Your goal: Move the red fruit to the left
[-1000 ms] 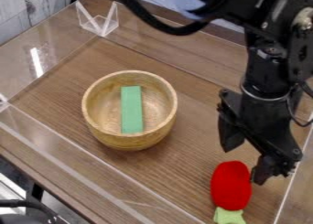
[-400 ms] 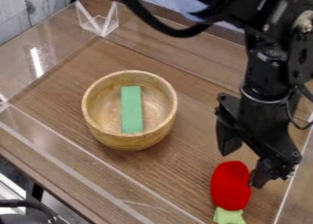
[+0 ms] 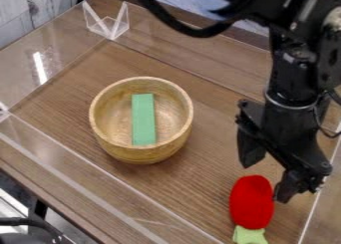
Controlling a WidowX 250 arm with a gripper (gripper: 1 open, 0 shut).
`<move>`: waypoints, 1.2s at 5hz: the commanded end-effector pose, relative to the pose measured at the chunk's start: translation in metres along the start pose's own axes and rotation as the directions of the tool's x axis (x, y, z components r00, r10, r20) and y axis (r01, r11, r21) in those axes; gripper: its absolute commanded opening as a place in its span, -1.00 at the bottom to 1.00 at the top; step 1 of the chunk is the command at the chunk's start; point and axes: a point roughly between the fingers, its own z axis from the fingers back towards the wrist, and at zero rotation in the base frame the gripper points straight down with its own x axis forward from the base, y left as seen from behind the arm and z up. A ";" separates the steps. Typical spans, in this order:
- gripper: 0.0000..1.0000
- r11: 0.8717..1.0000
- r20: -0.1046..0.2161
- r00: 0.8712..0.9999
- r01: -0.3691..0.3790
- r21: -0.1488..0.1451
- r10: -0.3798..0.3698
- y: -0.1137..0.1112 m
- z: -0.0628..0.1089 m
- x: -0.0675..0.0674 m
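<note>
A black robot arm holds its pincer pointed down over the right side of a wood-grain bench, its two dark fingers spread apart and grasping nothing. The red fruit lies on the bench just below and toward the camera from the pincer, near the bottom right of the picture; the finger on the right stands close above the fruit's upper right edge, and whether it touches cannot be told from this angle, while the other finger stands clear above and to its left. The fruit is a small, bright red oval, matte, with a light green leafy cap at its near end, partly cut off by the lower edge of the picture. It is much smaller than the round wooden bowl that sits well apart to its left, about the middle of the bench. Inside that bowl a flat green rectangular block lies lengthwise, pointing away from the camera. Clear plastic walls rim the bench on the near, left and far sides, and a small clear folded stand rests by the far left corner. The arm's thick black cable arcs across the top of the picture toward the upper right.
</note>
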 end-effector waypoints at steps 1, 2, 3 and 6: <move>1.00 1.000 0.043 0.999 0.013 -0.002 -0.013 0.001 0.009 0.010; 1.00 1.000 0.032 0.999 0.006 -0.007 -0.006 0.003 0.002 0.009; 1.00 1.000 0.026 1.000 -0.002 -0.007 0.002 0.006 -0.002 0.009; -1.00 1.000 0.006 1.000 -0.020 -0.002 0.020 0.010 -0.009 0.008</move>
